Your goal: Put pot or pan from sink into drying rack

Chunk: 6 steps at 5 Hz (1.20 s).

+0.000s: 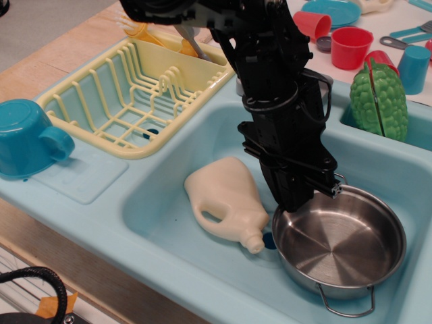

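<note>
The shiny steel pan (344,244) with wire loop handles lies in the right part of the large light-blue sink (162,216). My black gripper (291,202) reaches down from above and is shut on the pan's far-left rim. The pan looks slightly raised and tilted, and it covers most of the drain hole. The pale yellow drying rack (128,101) stands to the left of the sink, with utensils in its back compartment. The fingertips are hard to tell apart against the dark arm.
A cream plastic jug (226,199) lies on its side in the sink, just left of the pan. A blue cup (27,138) stands at the far left. A green toy vegetable (379,101) sits in the smaller basin. Red and blue cups stand behind it.
</note>
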Each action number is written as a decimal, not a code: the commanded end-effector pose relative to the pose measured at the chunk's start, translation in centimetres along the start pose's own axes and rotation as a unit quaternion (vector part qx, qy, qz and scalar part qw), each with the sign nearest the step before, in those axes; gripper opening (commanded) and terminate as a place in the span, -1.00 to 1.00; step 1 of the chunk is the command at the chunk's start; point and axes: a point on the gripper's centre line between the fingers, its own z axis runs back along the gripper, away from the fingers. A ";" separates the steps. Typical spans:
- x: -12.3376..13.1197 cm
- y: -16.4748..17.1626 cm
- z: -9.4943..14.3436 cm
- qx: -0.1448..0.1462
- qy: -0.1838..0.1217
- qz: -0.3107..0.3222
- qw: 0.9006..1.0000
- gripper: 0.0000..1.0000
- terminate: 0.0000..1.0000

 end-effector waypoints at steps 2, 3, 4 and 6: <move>1.3 -0.1 7.3 0.064 -0.013 0.003 0.998 -1.00 -1.00; 0.6 1.7 9.4 0.073 -0.014 0.009 0.997 -1.00 -1.00; -0.5 3.8 11.4 0.081 -0.036 0.010 0.996 -1.00 -1.00; -0.7 9.7 13.6 0.062 -0.054 0.012 0.997 -1.00 -1.00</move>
